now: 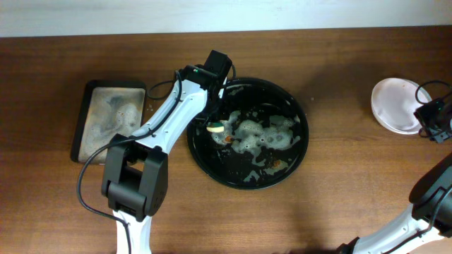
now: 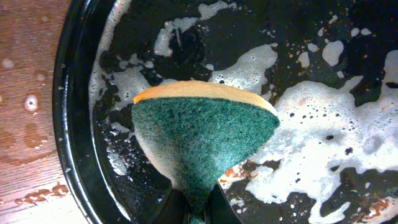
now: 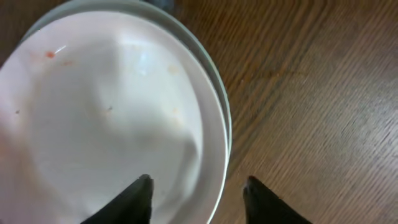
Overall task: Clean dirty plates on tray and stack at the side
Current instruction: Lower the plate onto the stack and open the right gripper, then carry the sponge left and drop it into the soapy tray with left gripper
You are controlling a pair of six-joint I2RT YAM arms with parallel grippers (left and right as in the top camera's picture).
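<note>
Pinching a green-and-yellow scouring sponge point(image 2: 205, 140) for scrubbing, left end effector point(image 2: 199, 208) hung over the foamy round black tray point(image 1: 302, 159); right end effector point(image 3: 199, 182) stood spread astride round white plates point(image 1: 395, 106) stacked clear of suds on the surface point(image 1: 339, 70).

Tray point(image 1: 279, 92) black, blotchy white foam point(image 1: 265, 134) mid-frame, few orange-red specks. Sponge point(image 2: 205, 140): dark green scrub face, yellow-orange edge. Plates point(image 3: 106, 118) white, tiny orange-red spot upper left, pale mint rim underneath. Table point(image 1: 318, 56) brown wood grain. Sponge tray point(image 1: 80, 127) dark rim, grey-white film inside. Arm point(image 1: 166, 120) white, black joints.
</note>
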